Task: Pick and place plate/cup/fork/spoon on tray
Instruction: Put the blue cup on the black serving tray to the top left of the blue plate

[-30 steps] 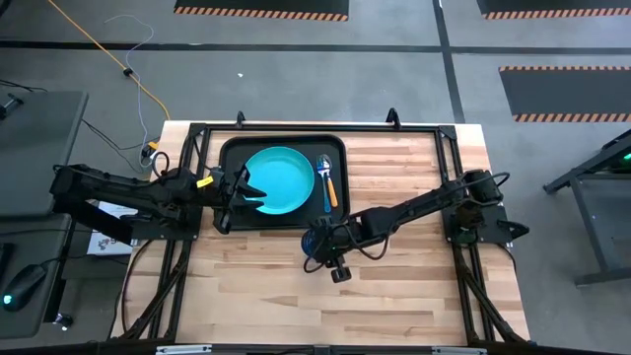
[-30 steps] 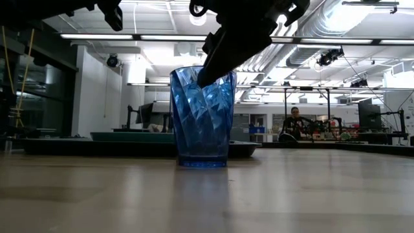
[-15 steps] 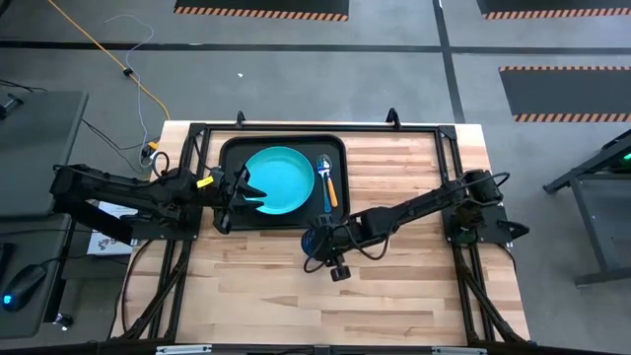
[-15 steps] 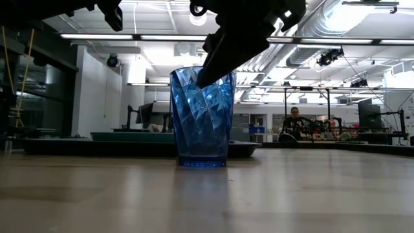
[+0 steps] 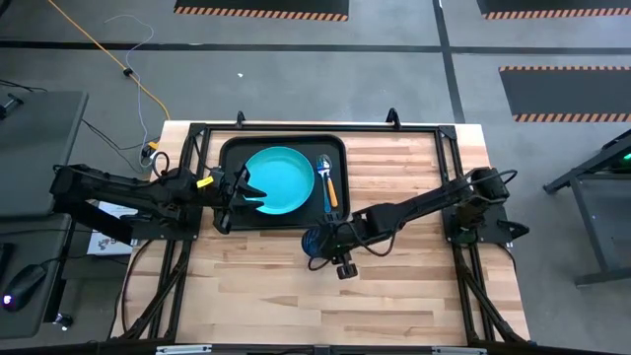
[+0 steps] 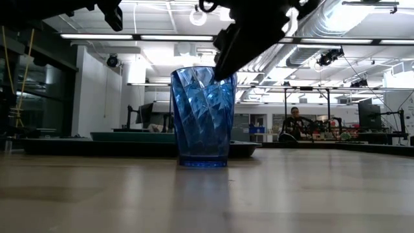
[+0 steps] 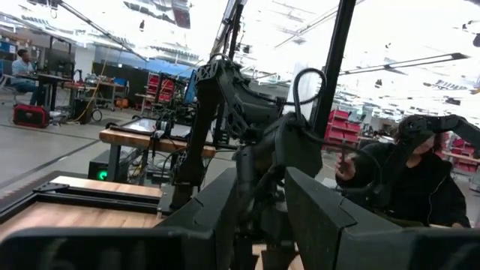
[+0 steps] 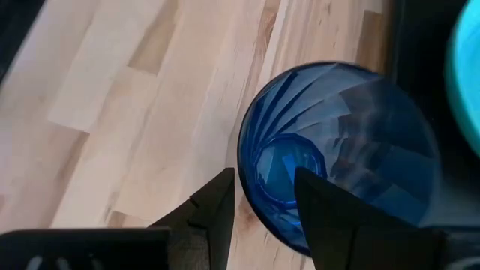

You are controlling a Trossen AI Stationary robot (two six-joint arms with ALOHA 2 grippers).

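The dark-blue cup (image 5: 315,244) stands upright on its base on the wood table, just in front of the black tray's (image 5: 229,148) near edge. My right gripper (image 8: 262,196) slants down over it, open, with one finger outside the near wall and one over the cup's mouth. The low view shows its tips at the height of the rim (image 6: 222,70). The turquoise plate (image 5: 284,177) lies in the tray. To the plate's right lie the fork (image 5: 322,169) and the orange-handled spoon (image 5: 331,193). My left gripper (image 5: 244,187) hovers open over the plate's left edge. My right gripper has its fingers (image 8: 217,206) on either side of the cup's rim (image 8: 251,202), from above and slanting. I cannot tell whether either finger touches the wall. The cup rests on the table, upright.
Bare wood lies in front of and to both sides of the cup. The black frame rails (image 5: 449,168) run along the table's sides. In the room behind, a person (image 6: 295,123) sits at a bench.
My right gripper has drawn up a little: the finger that reached down outside the cup's near wall now has its tip at the rim. The cup stays upright on the table in nearly the same spot.
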